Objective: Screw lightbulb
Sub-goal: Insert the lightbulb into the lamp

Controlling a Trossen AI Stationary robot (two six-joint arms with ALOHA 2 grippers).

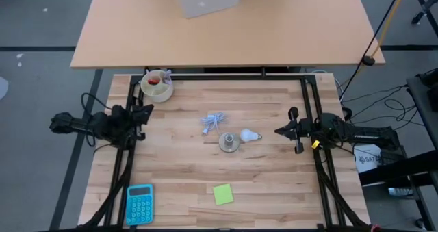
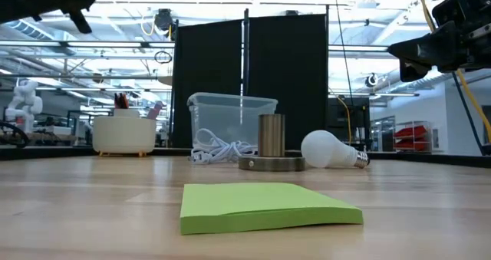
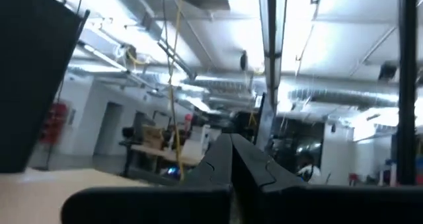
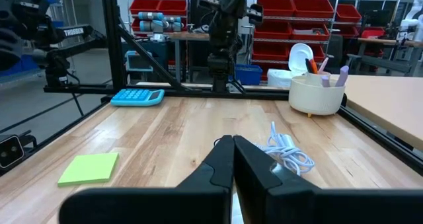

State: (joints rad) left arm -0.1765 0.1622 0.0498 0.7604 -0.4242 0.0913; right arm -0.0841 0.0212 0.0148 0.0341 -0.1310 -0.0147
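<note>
Both arms are at the sides right now. The left gripper (image 1: 148,111) hangs at the left edge of the wooden table (image 1: 274,184), fingers pressed tight together with nothing between them; its wrist view shows the two dark fingers (image 3: 231,161) meeting in a seam, looking out at the room and ceiling. The right gripper (image 1: 279,131) sits at the right edge, also clenched on nothing, its fingers (image 4: 232,159) closed flat against each other and pointing in over the table toward the middle.

Moving in from there, the lightbulb (image 1: 251,135) is lying on its side near the table's center, well apart from both grippers. It's just to the right of the round metal socket disc (image 1: 229,143), which has a short upright post in the middle. From table height the bulb (image 2: 330,149) has its white globe toward the socket (image 2: 271,162) and its silvery screw base pointing away from it; I can't tell whether the two touch.

Just behind the socket on the left is the coiled white cable (image 1: 215,122). A cream pen cup (image 1: 157,85) stands at the back left corner. Toward the front there's a green sticky note pad (image 1: 223,194), and a blue calculator (image 1: 139,204) at the front left.
</note>
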